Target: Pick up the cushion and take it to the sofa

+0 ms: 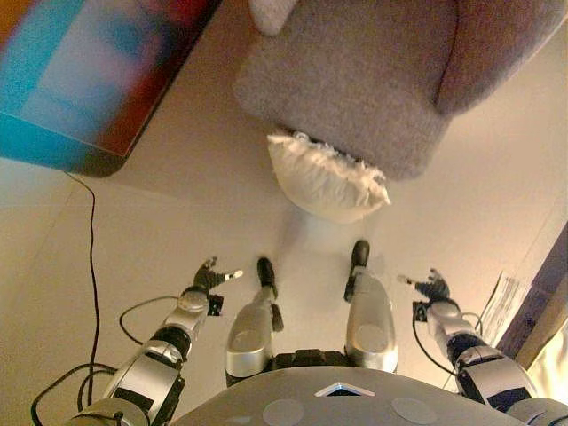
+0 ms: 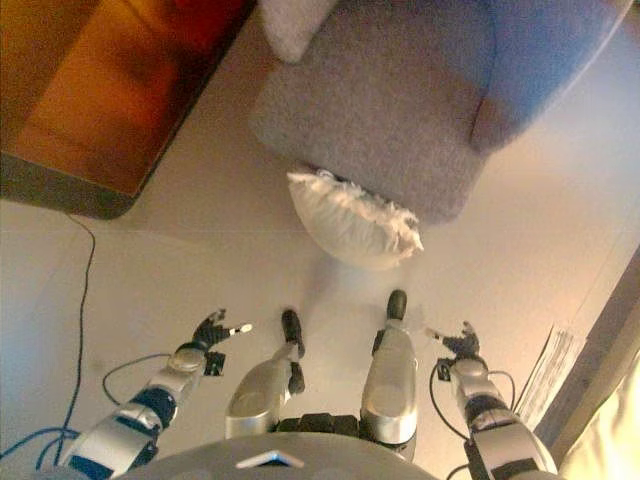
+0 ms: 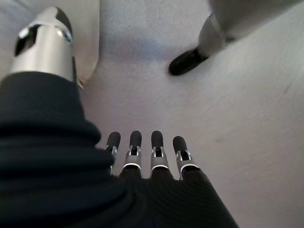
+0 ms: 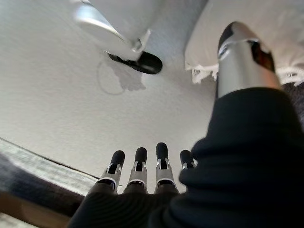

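Note:
A white cushion (image 1: pixel 327 180) with a fringed edge lies on the pale floor, leaning against the front of the grey sofa (image 1: pixel 355 75). It also shows in the right wrist view (image 4: pixel 266 28). My left hand (image 1: pixel 211 277) hangs low at the left, open and empty, well short of the cushion. My right hand (image 1: pixel 432 288) hangs low at the right, open and empty, also apart from it. In the wrist views the fingers (image 3: pixel 135 142) of the left and the fingers (image 4: pixel 140 156) of the right are straight over bare floor.
A low dark-edged table (image 1: pixel 98 80) stands at the far left. Wooden furniture (image 1: pixel 541 302) and papers (image 1: pixel 501 302) sit at the right edge. Open floor lies between me and the cushion.

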You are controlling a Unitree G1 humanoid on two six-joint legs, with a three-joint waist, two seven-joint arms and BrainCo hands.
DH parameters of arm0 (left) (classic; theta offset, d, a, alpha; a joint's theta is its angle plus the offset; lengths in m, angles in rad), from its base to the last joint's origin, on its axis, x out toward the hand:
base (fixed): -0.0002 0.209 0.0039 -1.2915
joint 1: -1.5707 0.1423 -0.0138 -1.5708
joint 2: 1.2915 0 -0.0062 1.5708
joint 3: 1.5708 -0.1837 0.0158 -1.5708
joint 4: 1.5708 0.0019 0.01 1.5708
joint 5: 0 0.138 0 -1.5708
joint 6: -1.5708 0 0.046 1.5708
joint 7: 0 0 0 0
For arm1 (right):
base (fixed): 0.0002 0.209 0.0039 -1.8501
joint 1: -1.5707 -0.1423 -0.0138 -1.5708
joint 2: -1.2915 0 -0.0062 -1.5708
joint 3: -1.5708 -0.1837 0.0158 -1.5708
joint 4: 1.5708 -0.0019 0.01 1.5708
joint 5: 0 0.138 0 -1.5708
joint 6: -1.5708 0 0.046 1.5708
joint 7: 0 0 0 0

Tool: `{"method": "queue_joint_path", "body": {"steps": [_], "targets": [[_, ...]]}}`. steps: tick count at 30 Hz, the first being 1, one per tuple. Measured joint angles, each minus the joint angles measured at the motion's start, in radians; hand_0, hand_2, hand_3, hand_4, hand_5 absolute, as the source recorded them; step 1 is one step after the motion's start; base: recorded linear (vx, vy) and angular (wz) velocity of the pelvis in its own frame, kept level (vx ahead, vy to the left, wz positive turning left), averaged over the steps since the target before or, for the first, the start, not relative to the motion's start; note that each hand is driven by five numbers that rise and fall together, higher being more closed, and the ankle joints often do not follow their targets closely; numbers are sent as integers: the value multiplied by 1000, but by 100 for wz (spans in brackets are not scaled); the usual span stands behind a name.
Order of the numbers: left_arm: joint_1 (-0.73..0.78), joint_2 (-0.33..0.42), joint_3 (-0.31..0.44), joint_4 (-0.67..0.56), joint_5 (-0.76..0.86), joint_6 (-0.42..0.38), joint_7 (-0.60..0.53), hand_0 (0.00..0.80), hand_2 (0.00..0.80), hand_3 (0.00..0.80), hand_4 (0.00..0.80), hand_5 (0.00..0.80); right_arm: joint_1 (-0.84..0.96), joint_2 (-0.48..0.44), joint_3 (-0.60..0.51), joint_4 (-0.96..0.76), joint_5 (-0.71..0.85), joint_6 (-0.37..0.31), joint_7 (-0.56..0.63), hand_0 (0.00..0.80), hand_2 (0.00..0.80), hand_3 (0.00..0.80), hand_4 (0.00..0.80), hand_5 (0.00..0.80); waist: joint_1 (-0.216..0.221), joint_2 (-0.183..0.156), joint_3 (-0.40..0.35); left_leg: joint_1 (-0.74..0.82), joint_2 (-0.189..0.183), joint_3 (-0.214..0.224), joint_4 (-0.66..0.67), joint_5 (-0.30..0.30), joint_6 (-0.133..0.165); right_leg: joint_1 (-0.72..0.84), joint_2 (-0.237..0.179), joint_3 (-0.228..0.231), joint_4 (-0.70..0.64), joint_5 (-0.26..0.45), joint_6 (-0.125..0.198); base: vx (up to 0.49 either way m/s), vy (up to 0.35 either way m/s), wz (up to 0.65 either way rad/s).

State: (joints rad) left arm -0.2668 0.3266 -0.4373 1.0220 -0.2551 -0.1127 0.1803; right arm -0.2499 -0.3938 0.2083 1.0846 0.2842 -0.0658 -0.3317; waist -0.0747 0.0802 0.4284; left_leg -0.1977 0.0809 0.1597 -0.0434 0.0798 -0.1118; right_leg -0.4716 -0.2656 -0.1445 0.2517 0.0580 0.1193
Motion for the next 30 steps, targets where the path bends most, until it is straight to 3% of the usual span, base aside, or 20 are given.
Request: {"method": "queue_joint_path", "body": {"steps": [4,10,12,16,21,27,30], "targets": [[-117,-5,-14,-50,-47,-90,54,0,0,0,0,0,-114,-21,23,-78,-2,-29,-56,0,0,0,0,0,-24,8,79,-97,-5,1,18,1,-3,-129,5,43,32,11,-12,-116,-40,-14],[-215,-18,-16,-83,-75,-158,99,0,0,0,0,0,-202,-34,62,-172,-2,-51,-115,0,0,0,0,0,-37,26,91,-183,1,-1,18,5,-7,-241,19,55,44,23,-28,-55,-46,-9],[-247,-5,-55,-109,-78,-180,121,0,0,0,0,0,-235,-74,92,-221,2,-59,-139,0,0,0,0,0,-42,31,82,-240,-3,-12,33,0,-13,-305,15,58,61,20,-31,-74,-96,6],[-350,28,-52,-102,-119,-187,135,0,0,0,0,0,-381,-121,104,-242,3,-64,-163,0,0,0,0,0,-41,33,89,-407,-1,-12,70,9,-19,-464,20,70,67,49,-50,-34,-71,10],[-428,29,-52,-101,-132,-208,135,0,0,0,0,0,-474,-136,123,-257,3,-65,-174,0,0,0,0,0,-28,35,91,-475,1,-13,90,9,-19,-544,25,82,88,53,-59,22,-31,1],[-500,64,-28,-115,-238,-227,163,0,0,0,0,0,-570,-167,175,-260,4,-63,-198,0,0,0,0,0,-16,33,89,-592,4,-55,159,-11,-36,-636,26,81,110,61,-74,-50,-91,10],[-584,100,-33,-75,-264,-212,166,0,0,0,0,0,-656,-179,176,-125,49,-100,-134,0,0,0,0,0,-9,31,90,-675,25,-74,239,-28,-47,-678,35,66,128,66,-86,-32,-129,16]]}}
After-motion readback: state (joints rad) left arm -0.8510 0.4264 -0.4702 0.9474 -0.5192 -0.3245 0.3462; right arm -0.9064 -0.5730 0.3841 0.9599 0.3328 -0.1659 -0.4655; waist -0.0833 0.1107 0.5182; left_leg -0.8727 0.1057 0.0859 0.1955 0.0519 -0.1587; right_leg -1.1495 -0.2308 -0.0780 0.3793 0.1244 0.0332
